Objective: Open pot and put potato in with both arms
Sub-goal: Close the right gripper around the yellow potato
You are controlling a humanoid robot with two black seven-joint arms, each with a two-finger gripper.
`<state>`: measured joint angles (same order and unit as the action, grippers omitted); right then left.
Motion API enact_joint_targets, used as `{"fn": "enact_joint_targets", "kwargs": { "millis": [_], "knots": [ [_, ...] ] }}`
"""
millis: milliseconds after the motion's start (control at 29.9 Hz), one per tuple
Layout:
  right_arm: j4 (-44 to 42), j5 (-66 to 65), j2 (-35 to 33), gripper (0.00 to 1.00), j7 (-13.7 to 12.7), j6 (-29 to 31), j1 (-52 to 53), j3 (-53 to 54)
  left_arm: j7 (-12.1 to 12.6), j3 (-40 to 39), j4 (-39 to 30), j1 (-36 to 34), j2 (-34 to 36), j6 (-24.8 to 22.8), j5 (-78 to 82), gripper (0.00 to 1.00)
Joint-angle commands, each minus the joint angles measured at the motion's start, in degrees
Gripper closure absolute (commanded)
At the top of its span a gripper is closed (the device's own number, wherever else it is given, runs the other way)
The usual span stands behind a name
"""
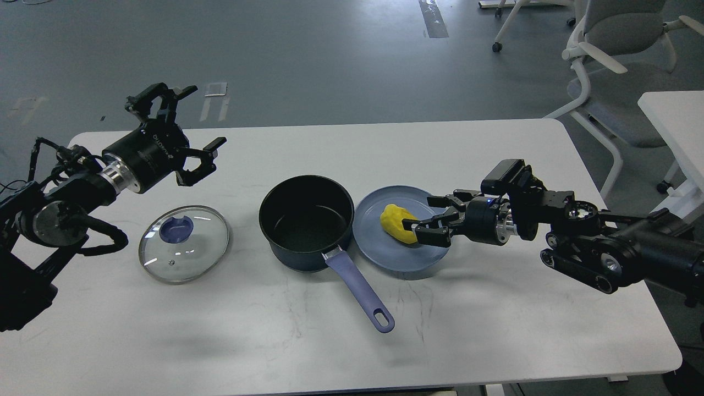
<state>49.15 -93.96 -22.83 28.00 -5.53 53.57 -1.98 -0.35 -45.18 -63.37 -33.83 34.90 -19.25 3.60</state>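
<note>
A dark pot (pixel 306 220) with a purple handle stands open at the table's middle. Its glass lid (pixel 183 243) with a blue knob lies flat on the table to the left. A yellow potato (pixel 397 221) lies on a blue plate (pixel 385 250) right of the pot. My right gripper (pixel 426 219) is open, low over the plate, its fingers reaching around the potato's right end. My left gripper (pixel 184 121) is open and empty, raised above the table's far left, up and back from the lid.
The white table (pixel 495 330) has bare room in front and at the right. A grey office chair (pixel 616 60) and another white table (pixel 674 126) stand beyond the right edge.
</note>
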Motion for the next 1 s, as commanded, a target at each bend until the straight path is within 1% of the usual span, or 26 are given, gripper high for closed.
{"fn": "enact_joint_targets", "kwargs": {
  "millis": [0, 33, 67, 100, 167, 201, 234, 335, 368, 502, 569, 636, 736, 803, 970],
  "knots": [
    [-2.0, 0.0, 1.4, 0.10, 0.0, 0.0, 0.3, -0.2, -0.4, 0.0, 0.0, 0.1, 0.3, 0.0, -0.1, 0.02],
    [-2.4, 0.0, 1.8, 0.10, 0.0, 0.0, 0.3, -0.4, -0.4, 0.0, 0.0, 0.1, 0.3, -0.1, -0.1, 0.02],
    [-3.4, 0.0, 2.5, 0.17, 0.0, 0.0, 0.4, -1.2, -0.4, 0.0, -0.1, 0.1, 0.4, -0.1, -0.1, 0.02],
    [-4.1, 0.0, 3.1, 0.20, 0.0, 0.0, 0.6, -2.1, -0.4, 0.0, 0.0, 0.1, 0.5, -0.1, -0.1, 0.02],
    [-4.8, 0.0, 4.1, 0.22, 0.0, 0.0, 0.9, -2.6, -0.4, 0.0, 0.0, 0.1, 0.7, 0.0, -0.1, 0.02],
    [-5.2, 0.0, 4.5, 0.25, 0.0, 0.0, 0.9, -2.7, -0.4, -0.1, 0.0, 0.1, 0.7, 0.0, -0.1, 0.02],
    [-5.2, 0.0, 4.5, 0.25, 0.0, 0.0, 0.9, -2.7, -0.4, -0.1, 0.0, 0.1, 0.7, 0.0, -0.1, 0.02],
    [-5.6, 0.0, 5.2, 0.36, 0.0, 0.0, 0.7, -2.8, -0.5, 0.0, 0.0, 0.1, 0.7, -0.1, -0.1, 0.02],
    [-5.6, 0.0, 5.3, 0.44, 0.0, 0.1, 0.7, -3.1, -0.5, -0.1, 0.0, 0.1, 0.7, 0.0, -0.1, 0.02],
    [-5.7, 0.0, 5.3, 0.54, 0.0, 0.3, 1.1, -5.1, -0.6, -0.1, 0.0, 0.1, 0.7, 0.0, 0.0, 0.02],
    [-6.0, 0.0, 5.3, 0.59, 0.0, 0.2, 1.1, -5.5, -1.1, 0.0, 0.0, 0.1, 0.7, 0.0, 0.0, 0.02],
    [-6.2, 0.0, 5.3, 0.62, 0.0, 0.3, 1.0, -5.5, -1.1, 0.0, 0.0, 0.1, 0.7, 0.0, 0.0, 0.02],
    [-7.0, 0.0, 5.6, 0.63, 0.0, 0.2, 0.9, -5.2, -1.2, 0.0, 0.0, 0.1, 0.7, 0.0, 0.0, 0.02],
    [-7.1, 0.1, 6.3, 0.66, 0.0, 0.1, 0.9, -5.3, -1.2, 0.0, 0.0, 0.1, 0.7, 0.0, 0.0, 0.02],
    [-7.0, 0.1, 6.6, 0.69, 0.0, 0.0, 1.0, -5.2, -1.3, 0.0, 0.0, 0.2, 0.7, 0.0, 0.0, 0.02]
  ]
}}
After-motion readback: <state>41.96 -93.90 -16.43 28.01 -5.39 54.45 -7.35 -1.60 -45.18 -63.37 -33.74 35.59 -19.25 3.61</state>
